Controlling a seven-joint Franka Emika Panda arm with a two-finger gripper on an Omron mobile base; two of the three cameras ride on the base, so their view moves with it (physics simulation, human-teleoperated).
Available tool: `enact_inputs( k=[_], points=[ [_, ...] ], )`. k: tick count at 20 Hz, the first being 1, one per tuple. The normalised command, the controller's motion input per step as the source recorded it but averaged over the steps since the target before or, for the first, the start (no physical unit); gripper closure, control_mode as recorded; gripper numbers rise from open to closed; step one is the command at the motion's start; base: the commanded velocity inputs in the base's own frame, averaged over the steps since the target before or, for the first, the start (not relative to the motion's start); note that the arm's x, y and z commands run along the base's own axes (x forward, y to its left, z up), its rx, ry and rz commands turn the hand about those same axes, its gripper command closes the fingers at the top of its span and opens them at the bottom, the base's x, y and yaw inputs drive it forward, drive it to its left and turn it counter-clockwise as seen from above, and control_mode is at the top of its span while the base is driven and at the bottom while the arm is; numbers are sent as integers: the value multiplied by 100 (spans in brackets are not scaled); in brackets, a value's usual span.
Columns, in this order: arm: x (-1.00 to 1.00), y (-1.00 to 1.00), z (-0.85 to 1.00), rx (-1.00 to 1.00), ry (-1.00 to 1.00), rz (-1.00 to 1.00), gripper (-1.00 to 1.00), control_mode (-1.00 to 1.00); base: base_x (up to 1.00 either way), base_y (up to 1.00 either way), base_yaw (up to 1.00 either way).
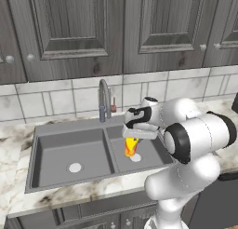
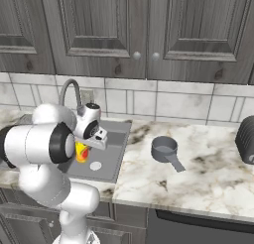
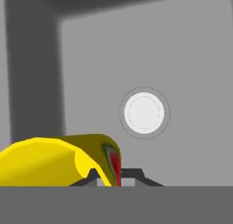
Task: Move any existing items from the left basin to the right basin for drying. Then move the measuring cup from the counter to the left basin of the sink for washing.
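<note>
My jaws [image 1: 132,142] are closed on the small yellow cylindrical cup with the orange-red marking [image 1: 131,147] — in the hand view its yellow wall [image 3: 54,159] bulges up between my dark tips, so I judge the hold to be on one side of the wall at the rim. It hangs over the right-hand grey metal basin [image 1: 151,153], just above that basin's round pale drain [image 3: 144,112]. The left-hand grey metal basin [image 1: 56,153] lies bare, with its own pale drain [image 1: 75,167].

The cup looks light and stiff, with a smooth wall that could slip or tip if I let go while it is tilted; I would set it low and upright before opening.

To the right of the sink, out on the white marble-look desk [image 2: 198,168], sits the small dark grey round measuring cup with a straight flat handle [image 2: 166,151] — well apart from the sink. It too looks rigid and light; the handle seems the awkward lever, so gripping across the bowl's rim seems safer.
</note>
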Motion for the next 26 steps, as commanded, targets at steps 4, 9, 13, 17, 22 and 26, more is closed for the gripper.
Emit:
enact_inputs(
  k=[4, 9, 13, 17, 22, 26],
  points=[
    [31, -12, -22, 0, 0, 0, 100, -100, 0, 0, 0],
    [18, -6, -25, -2, 0, 0, 100, -100, 0, 0, 0],
    [11, -1, -28, -4, 0, 0, 100, -100, 0, 0, 0],
    [5, 0, -19, -3, 0, 0, 100, -100, 0, 0, 0],
    [0, 0, -10, 0, 0, 0, 100, -100, 0, 0, 0],
    [0, 0, -10, 0, 0, 0, 100, -100, 0, 0, 0]
  ],
)
